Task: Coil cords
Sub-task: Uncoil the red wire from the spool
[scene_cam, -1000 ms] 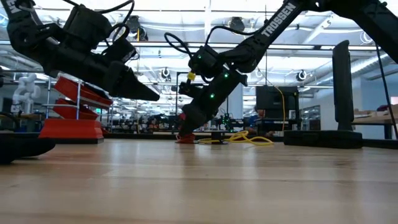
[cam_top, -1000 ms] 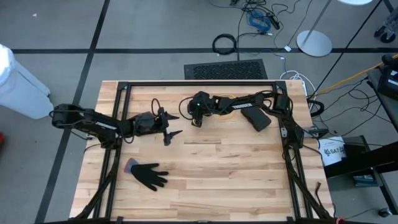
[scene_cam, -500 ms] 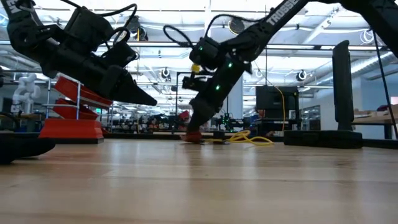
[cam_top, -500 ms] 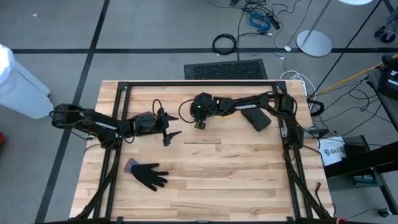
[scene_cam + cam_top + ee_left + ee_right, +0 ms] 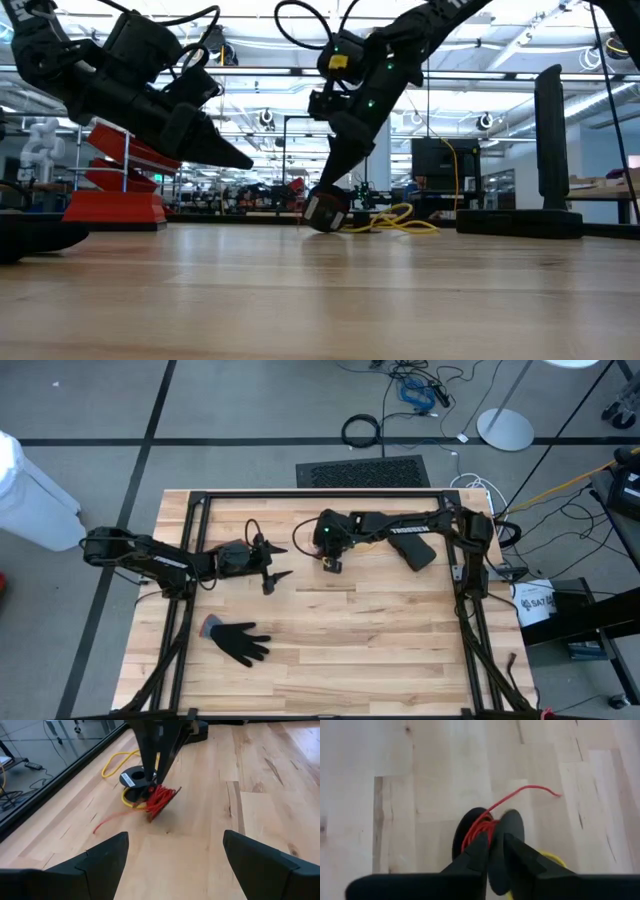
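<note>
A black spool (image 5: pixel 470 827) wound with red cord (image 5: pixel 160 800) is between the fingers of my right gripper (image 5: pixel 331 563), just far of the table's middle. The red cord's loose tail (image 5: pixel 540 787) trails over the wood. A yellow cord (image 5: pixel 117 762) lies in loose loops on the table just behind the spool. My left gripper (image 5: pixel 280 560) hovers open left of the spool, pointing at it, with nothing between its fingers. The task's black cord does not show. My right gripper pinches the spool between its two fingers (image 5: pixel 480 852) at the rim, where the red windings (image 5: pixel 487 827) show. The fingers slant down from above, coming from the table's right. The spool (image 5: pixel 325 212) hangs tilted, its lower edge at or just above the wood.
A black glove (image 5: pixel 238 640) lies near the front left. A black handle-shaped thing (image 5: pixel 410 550) lies under the right arm. A black rail frame (image 5: pixel 320 495) borders the tabletop. Apart from the glove, the near half of the table is bare wood.
My right gripper has risen and drawn a little toward the table's near and right edges, tipping steeper. The spool with the red cord has come up with it from lying low on the table and now hangs tilted.
</note>
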You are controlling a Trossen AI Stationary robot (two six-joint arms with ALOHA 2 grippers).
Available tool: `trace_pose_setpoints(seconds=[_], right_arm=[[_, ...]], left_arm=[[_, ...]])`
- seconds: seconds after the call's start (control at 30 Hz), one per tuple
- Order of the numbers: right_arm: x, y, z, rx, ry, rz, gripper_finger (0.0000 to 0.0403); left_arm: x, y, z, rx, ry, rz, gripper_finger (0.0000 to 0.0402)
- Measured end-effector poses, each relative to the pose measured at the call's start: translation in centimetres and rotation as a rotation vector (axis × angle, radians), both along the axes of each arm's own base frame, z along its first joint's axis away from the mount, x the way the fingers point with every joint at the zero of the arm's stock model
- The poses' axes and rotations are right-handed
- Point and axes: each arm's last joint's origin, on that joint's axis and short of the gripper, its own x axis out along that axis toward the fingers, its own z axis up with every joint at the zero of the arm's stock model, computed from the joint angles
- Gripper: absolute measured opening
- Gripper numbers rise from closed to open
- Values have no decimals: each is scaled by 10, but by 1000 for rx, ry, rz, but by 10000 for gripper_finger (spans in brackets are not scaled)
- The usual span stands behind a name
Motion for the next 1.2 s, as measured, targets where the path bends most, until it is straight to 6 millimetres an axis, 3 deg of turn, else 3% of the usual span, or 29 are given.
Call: trace_pose_setpoints(seconds=[0.2,0.9,1.2], right_arm=[[-1,-3,0,-13,8,10,4],[-15,-17,-15,1,58,-33,11],[-13,-22,-16,55,-9,-10,11]], left_arm=[[0,0,0,-7,-2,1,334],[0,0,0,-8,-2,-1,334],[0,0,0,-8,-2,-1,334]])
